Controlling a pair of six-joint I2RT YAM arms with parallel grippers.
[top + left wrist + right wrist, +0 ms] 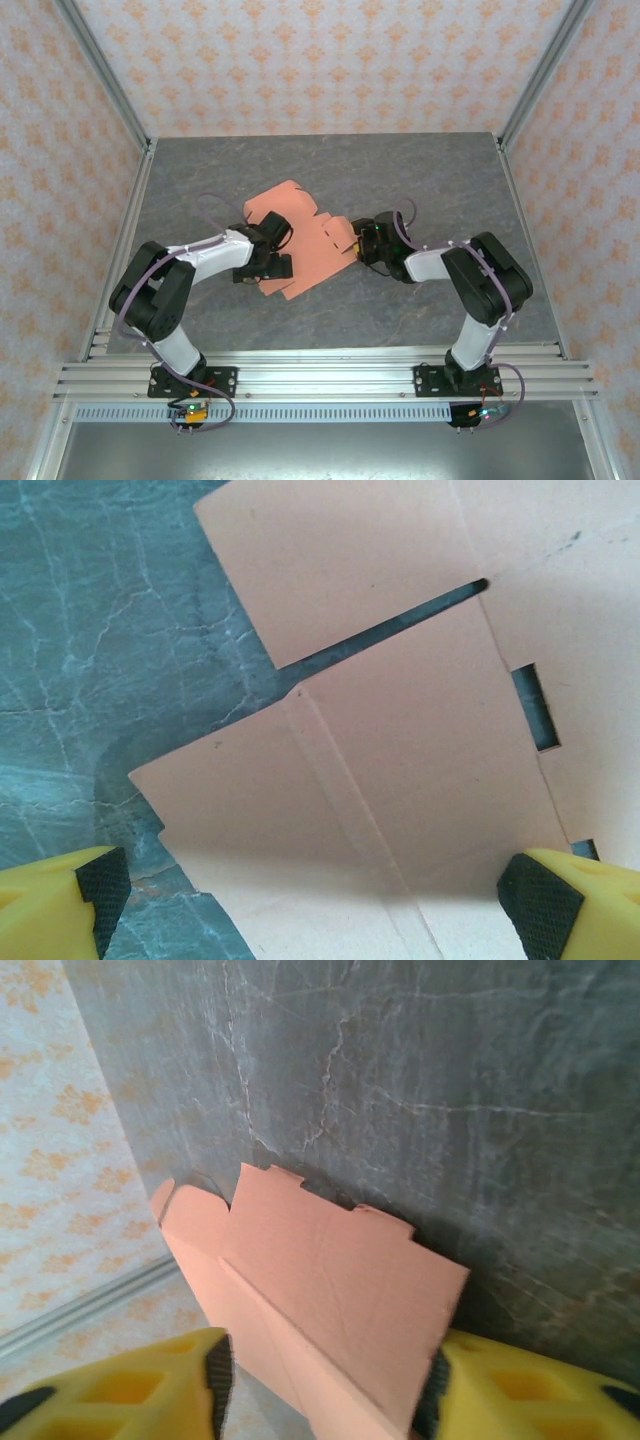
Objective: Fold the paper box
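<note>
The paper box (310,240) is a salmon-orange die-cut sheet lying mid-table, partly folded, with tabs and slots. My left gripper (268,260) hovers over the sheet's left part. In the left wrist view its yellow fingers (60,900) stand wide apart, open, with the creased sheet (400,740) flat beneath them and nothing pinched. My right gripper (358,243) is at the sheet's right edge. In the right wrist view a raised flap (320,1260) slants between its spread fingers (520,1390). The flap's edge meets the right pad, and a gap remains at the left pad.
The grey marbled tabletop (400,180) is bounded by patterned walls (320,60) and aluminium posts (105,75). A slotted aluminium rail (320,375) carries both arm bases along the near edge. Bare table lies behind and to the right of the sheet.
</note>
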